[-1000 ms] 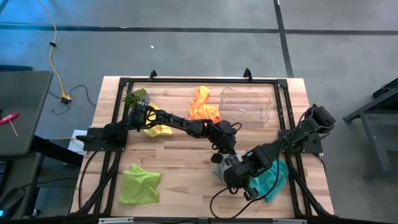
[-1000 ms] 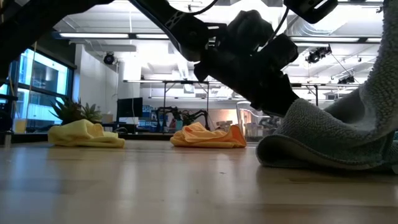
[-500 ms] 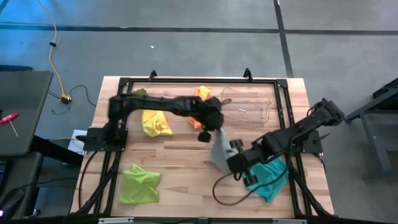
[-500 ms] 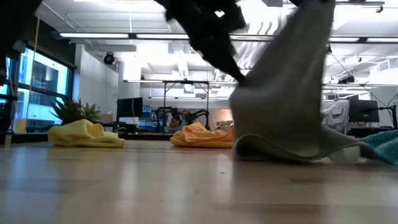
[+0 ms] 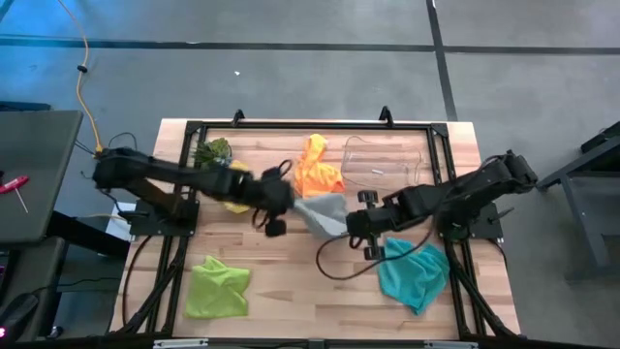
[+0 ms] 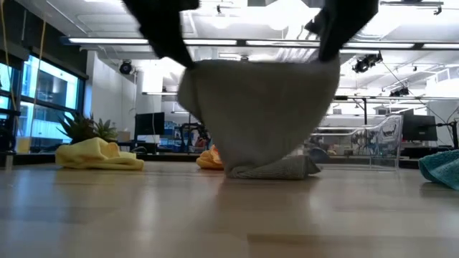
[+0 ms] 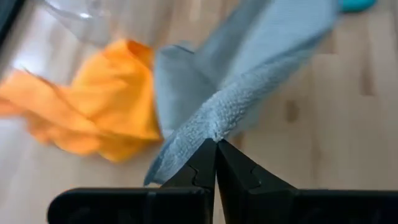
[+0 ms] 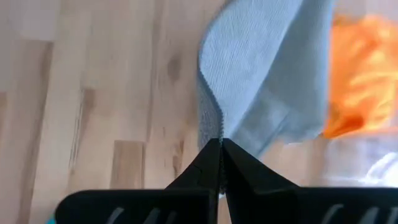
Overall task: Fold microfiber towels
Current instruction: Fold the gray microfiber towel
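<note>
The wooden table (image 5: 291,271) carries the lifted grey towel (image 5: 323,213) at its middle, just beside the orange towel (image 5: 316,167) — hanging between both arms, its lower fold touching the wood. The left gripper (image 7: 216,144) and the right gripper (image 8: 221,144) each pinch one top corner — fingers clamped together on the cloth.

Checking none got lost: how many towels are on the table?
5: yellow by the plant, orange far centre, grey held mid-table between both hands, lime near left, teal near right.
</note>
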Available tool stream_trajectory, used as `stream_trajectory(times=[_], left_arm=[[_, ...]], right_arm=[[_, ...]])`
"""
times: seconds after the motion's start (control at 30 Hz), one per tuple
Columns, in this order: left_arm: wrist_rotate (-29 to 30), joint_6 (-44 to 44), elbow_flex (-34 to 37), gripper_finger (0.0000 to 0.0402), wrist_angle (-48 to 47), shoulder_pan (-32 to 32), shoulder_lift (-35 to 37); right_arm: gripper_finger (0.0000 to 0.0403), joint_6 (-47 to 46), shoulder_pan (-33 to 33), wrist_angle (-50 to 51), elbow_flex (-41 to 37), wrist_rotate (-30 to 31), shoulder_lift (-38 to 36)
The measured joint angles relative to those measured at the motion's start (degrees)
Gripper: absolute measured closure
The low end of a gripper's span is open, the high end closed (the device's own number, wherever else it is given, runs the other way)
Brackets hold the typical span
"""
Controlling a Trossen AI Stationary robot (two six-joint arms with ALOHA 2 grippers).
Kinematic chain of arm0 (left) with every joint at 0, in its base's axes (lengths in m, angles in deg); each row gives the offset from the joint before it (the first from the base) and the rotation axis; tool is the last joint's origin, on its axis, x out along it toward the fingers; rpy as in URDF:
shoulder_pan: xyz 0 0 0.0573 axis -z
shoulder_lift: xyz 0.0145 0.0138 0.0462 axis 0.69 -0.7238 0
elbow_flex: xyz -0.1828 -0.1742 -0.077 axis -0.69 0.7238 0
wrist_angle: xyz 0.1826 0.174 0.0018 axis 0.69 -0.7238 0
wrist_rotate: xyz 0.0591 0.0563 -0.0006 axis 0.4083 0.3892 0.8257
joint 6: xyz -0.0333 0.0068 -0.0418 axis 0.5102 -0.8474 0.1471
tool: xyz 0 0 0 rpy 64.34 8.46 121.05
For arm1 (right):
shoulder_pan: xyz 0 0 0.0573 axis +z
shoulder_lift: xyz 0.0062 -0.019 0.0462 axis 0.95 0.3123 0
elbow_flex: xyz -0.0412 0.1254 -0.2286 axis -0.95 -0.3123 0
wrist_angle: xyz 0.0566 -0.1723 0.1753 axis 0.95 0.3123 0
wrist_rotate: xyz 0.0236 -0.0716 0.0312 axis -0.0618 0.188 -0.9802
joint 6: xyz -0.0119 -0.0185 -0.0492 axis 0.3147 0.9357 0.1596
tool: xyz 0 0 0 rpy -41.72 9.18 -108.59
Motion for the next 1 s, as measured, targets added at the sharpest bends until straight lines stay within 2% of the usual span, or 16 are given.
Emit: stream_trajectory(times=[0.17,0.3,0.43,0.6,0.73,0.87,1.0], left_arm=[[0.6,16.7,7.1,0.0402,5.1,10.1,0.3],[0.2,22.7,10.8,0.0401,12.7,15.4,-3.6],[0.1,22.9,11.7,0.0386,20.2,17.3,-8.5],[-6.2,22.9,10.8,0.0332,20.6,16.1,-12.3],[-9.4,18.8,8.9,0.0265,16.9,15.0,-10.6],[-7.3,14.8,7.1,0.0207,10.7,13.3,-5.0],[-7.4,9.7,7.2,0.0172,8.9,13.0,-3.1]], right_arm=[[0.0403,-0.8,-0.4,-8.0,-7.7,-3.1,0.0],[0.0403,-1.1,-1.0,-10.2,-10.5,-4.6,0.0],[0.0403,-0.9,-0.9,-11.7,-12.1,-5.9,0.0],[0.0403,-0.7,-1.0,-11.9,-12.3,-7.3,0.0],[0.0403,-0.6,-0.9,-11.7,-12.3,-8.5,0.0],[0.0403,-0.6,-0.9,-11.8,-12.3,-8.6,0.0],[0.0403,0.5,-0.9,-12.3,-12.3,-9.0,0.0]])
